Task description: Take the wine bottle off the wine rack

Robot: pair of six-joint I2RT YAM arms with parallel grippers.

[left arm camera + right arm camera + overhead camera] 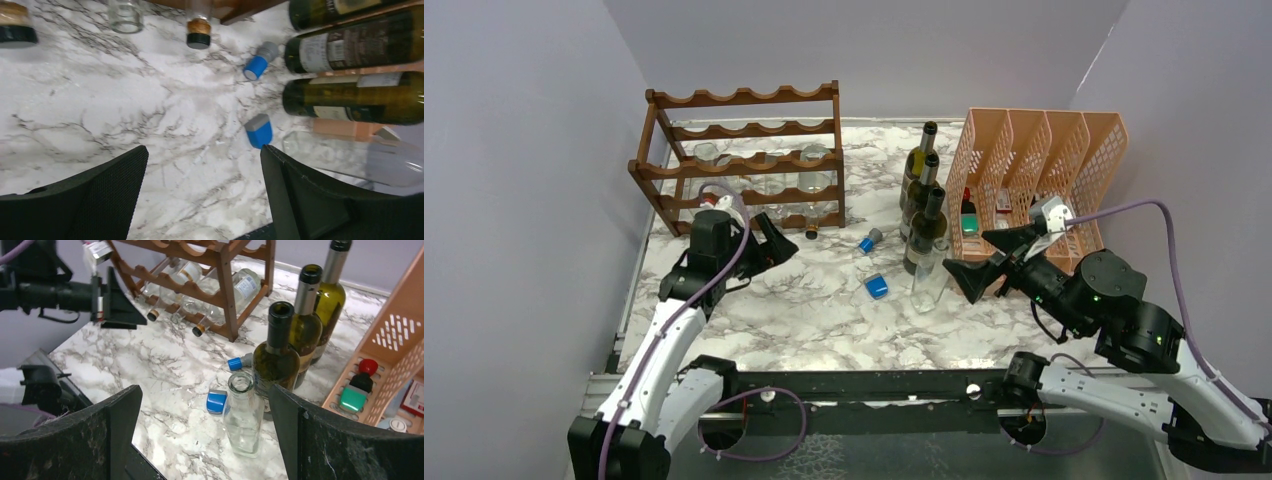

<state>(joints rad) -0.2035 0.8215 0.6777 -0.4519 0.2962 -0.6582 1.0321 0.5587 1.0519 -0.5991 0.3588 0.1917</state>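
The dark reddish-brown wine rack [742,160] stands at the back left and also shows in the right wrist view [200,265]. Several clear glass bottles [809,185] lie on its lower tiers, necks toward the front [240,287]. My left gripper [782,243] is open and empty just in front of the rack's lower right corner, over bare marble [202,152]. My right gripper [974,253] is open and empty [205,392]. It hovers by an upright clear bottle [243,415], which stands apart from its fingers.
Three green wine bottles [924,200] stand mid-table, left of the peach lattice organizer [1044,170]. The upright clear bottle [929,275] stands in front of them. Two blue caps [877,286] [867,243] lie on the marble. Grey walls close in on both sides.
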